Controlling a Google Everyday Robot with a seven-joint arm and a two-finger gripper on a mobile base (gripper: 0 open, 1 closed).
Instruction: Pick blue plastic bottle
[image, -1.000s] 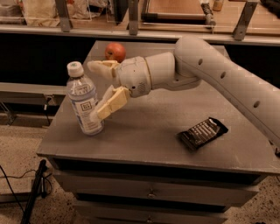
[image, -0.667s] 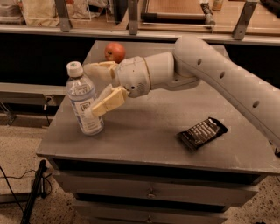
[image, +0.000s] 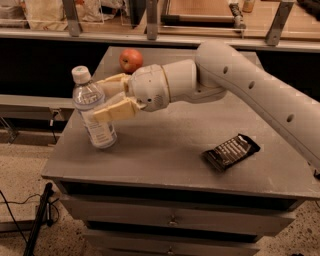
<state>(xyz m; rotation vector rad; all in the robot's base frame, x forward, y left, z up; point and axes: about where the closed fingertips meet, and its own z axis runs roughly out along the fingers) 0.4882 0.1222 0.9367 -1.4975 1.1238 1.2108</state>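
Camera view
My gripper (image: 97, 100): I am reaching it out over the left part of the grey table (image: 165, 155), just in front of the apple, with the wrist turned so that one finger is lying nearer the camera and the other farther back.
My grip: I am clasping the blue plastic bottle (image: 100, 131) between the two cream fingers (image: 117, 110); the near one is crossing the front of the label and the far one is pressing at the bottle's shoulder on the side away from the camera.
Blue plastic bottle: it is standing near the table's left edge with its base on the top, and it is leaning, the white cap (image: 80, 74) tipping towards the left.
My arm (image: 250, 85): it is coming in from the right, sloping down across the back half of the table to the rounded wrist.
Apple (image: 131, 60): it is sitting at the back of the table, close behind my wrist and apart from the bottle.
Dark snack wrapper (image: 231, 151): it is lying flat on the right part of the table, well apart from the bottle and the gripper.
Drawers (image: 170, 220): they are showing below the table top, shut.
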